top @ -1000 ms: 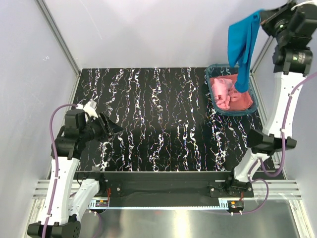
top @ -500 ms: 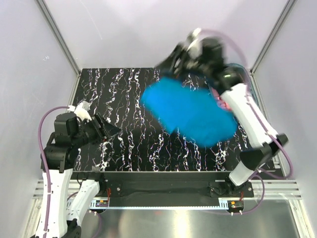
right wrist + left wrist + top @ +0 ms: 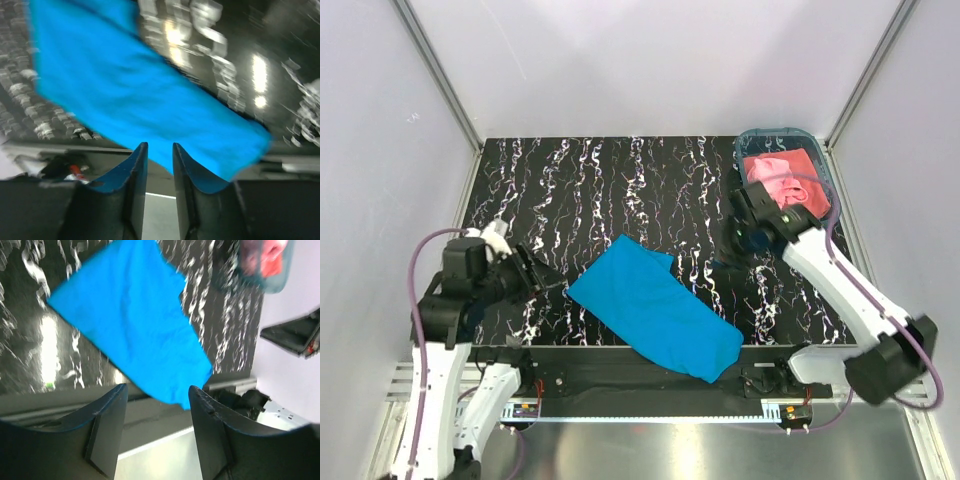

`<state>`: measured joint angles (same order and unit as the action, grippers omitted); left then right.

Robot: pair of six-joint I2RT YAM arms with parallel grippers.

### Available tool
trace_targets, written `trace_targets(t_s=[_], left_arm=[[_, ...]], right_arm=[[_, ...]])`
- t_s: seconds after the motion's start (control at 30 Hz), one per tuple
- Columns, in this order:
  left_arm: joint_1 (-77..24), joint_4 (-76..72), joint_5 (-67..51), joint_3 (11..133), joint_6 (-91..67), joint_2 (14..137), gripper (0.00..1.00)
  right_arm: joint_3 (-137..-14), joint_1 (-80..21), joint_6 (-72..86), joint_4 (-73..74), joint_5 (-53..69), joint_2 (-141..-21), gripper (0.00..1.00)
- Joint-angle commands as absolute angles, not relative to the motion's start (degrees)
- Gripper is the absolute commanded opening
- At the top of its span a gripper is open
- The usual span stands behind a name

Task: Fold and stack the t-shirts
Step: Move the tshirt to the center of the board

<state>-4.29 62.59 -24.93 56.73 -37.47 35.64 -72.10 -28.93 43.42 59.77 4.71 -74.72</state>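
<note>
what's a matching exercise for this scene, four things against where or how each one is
Things:
1. blue t-shirt
2. pink t-shirt
3. basket
4. left pincer

Place or state:
a. far right corner of the table
b. open and empty, by the table's left side
c. lying flat near the table's front edge
d. bunched inside the basket

Pairs: 1-c, 2-d, 3-a, 4-b

Robot lab cell: plain white walls (image 3: 640, 60), aluminium framing (image 3: 437, 70), black marbled table (image 3: 620, 190), left arm (image 3: 432, 370), right arm (image 3: 840, 285).
</note>
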Motion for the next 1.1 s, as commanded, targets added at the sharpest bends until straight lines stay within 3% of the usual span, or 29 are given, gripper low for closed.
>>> trace_targets(t_s=[0.0,0.1,0.27,0.47,0.7,0.87,0.9,0.93,1.07], left_arm=[[-12.4,57.3,-24.3,53.9,-41.3,39.6,0.56],[-27.5,54.8,-15.0,54.7,-45.5,46.2,0.56],[-40.4,46.7,-11.8,56.5,-50.2,56.7,0.57],[-42.5,47.3,-11.4,60.5,-46.9,62.0,0.57],[-42.5,47.5,-11.3,59.7,-46.9,60.1,0.57],[-42.4,49.4,-9.3,59.7,-46.5,58.3,0.58],[-42.4,50.4,-8.7,59.9,-46.5,57.6,0.58],[-42.5,50.9,-7.2,60.7,-46.5,57.3,0.58],[-42.4,55.4,-0.1,64.8,-46.2,54.7,0.58]], right_arm=[[-62.0,-27.3,49.4,63.5,1.8,-68.3,0.38],[-52.6,-27.3,54.1,61.6,10.2,-64.4,0.52],[-41.2,-28.6,59.0,55.6,15.8,-60.1,0.51],[-37.4,-31.0,59.9,48.0,18.5,-64.6,0.52],[-35.5,-33.1,59.2,42.6,17.1,-73.4,0.49],[-36.4,-34.5,57.7,40.3,15.7,-76.4,0.23],[-37.5,-34.7,57.2,40.8,15.0,-76.1,0.08],[-41.0,-35.0,56.4,42.6,14.5,-75.8,0.0],[-55.7,-37.3,51.4,49.9,11.7,-73.9,0.0]])
